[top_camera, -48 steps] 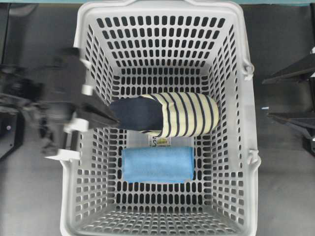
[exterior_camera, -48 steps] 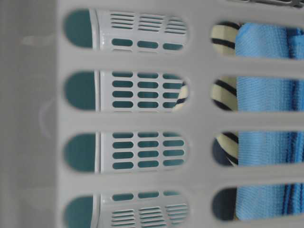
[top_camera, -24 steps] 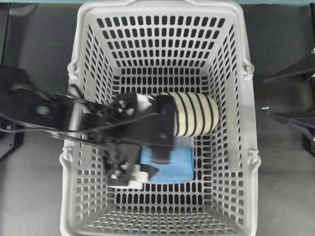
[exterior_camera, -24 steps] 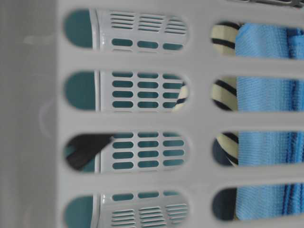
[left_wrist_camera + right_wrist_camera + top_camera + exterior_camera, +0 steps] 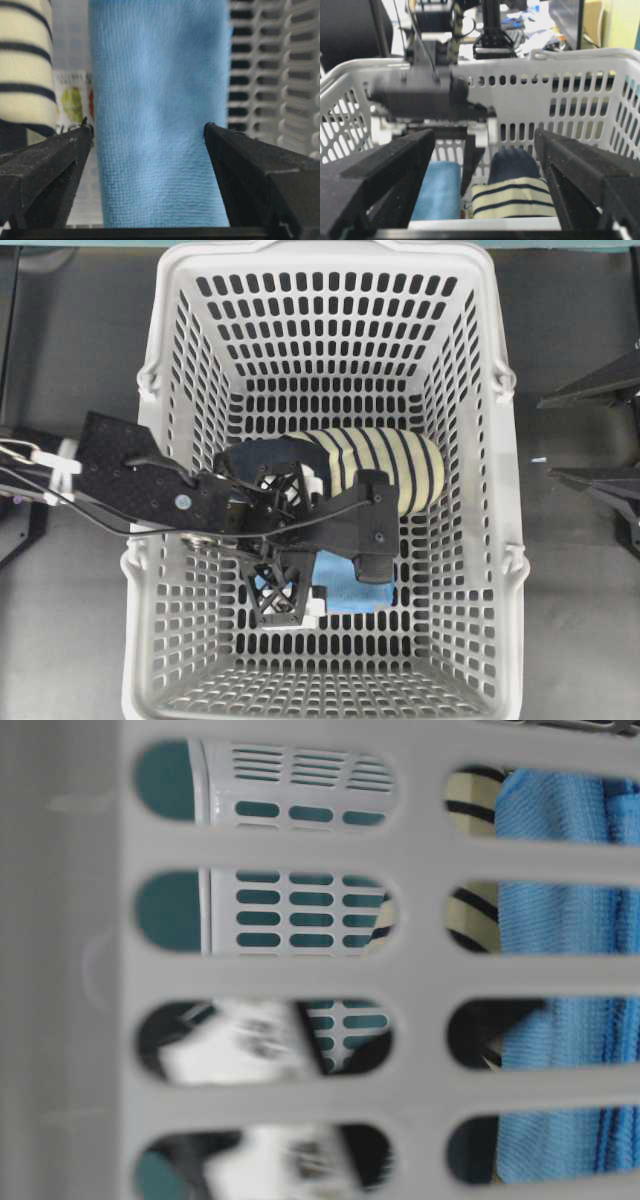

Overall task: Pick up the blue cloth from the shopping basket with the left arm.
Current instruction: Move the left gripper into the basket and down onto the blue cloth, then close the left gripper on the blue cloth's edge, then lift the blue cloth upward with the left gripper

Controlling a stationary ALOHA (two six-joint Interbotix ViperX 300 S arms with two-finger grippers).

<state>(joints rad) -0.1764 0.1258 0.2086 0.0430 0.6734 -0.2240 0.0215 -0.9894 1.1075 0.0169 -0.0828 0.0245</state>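
Note:
The blue cloth (image 5: 340, 592) lies flat on a clear container in the grey shopping basket (image 5: 160, 350), just in front of the striped slipper (image 5: 385, 465). My left gripper (image 5: 298, 542) is down inside the basket, open, with one finger on each side of the cloth's left end. The arm hides most of the cloth from above. In the left wrist view the cloth (image 5: 157, 100) runs up between the open left gripper (image 5: 148, 131); contact cannot be told. My right gripper (image 5: 545, 438) is open and empty outside the basket's right wall.
A labelled clear container (image 5: 72, 102) shows between the slipper (image 5: 25, 65) and the cloth. The slotted basket wall (image 5: 272, 75) stands close beside the cloth. From the right wrist view, the cloth (image 5: 437, 192) and slipper (image 5: 512, 195) show over the basket rim (image 5: 570, 54).
My left arm has swung from outside the basket's left wall into the basket and come down over the cloth's left end. Right arm unmoved.

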